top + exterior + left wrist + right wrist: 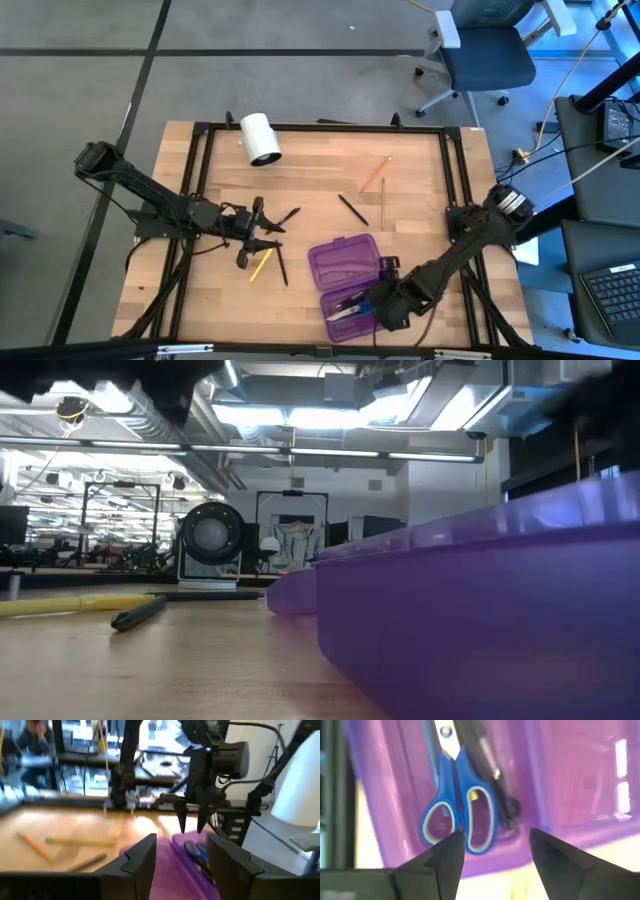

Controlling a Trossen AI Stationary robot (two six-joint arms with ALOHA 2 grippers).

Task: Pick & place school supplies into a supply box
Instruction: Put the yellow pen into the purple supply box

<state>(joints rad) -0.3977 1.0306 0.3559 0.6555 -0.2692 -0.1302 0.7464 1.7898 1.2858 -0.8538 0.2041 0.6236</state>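
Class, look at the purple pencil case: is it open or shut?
Open. The purple pencil case lies with both halves spread flat on the table, and the blue-handled scissors lie inside one half.

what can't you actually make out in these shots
- Low view: the purple case wall fills the front and hides its contents.
- High view: the right end effector covers part of the scissors.
- Right wrist view: scissors blades cut off by the edge.
- Left wrist view: pencils blurred.

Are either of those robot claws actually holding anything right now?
No. The right gripper hangs open above the scissors lying in the purple case; the left gripper is open and empty too.
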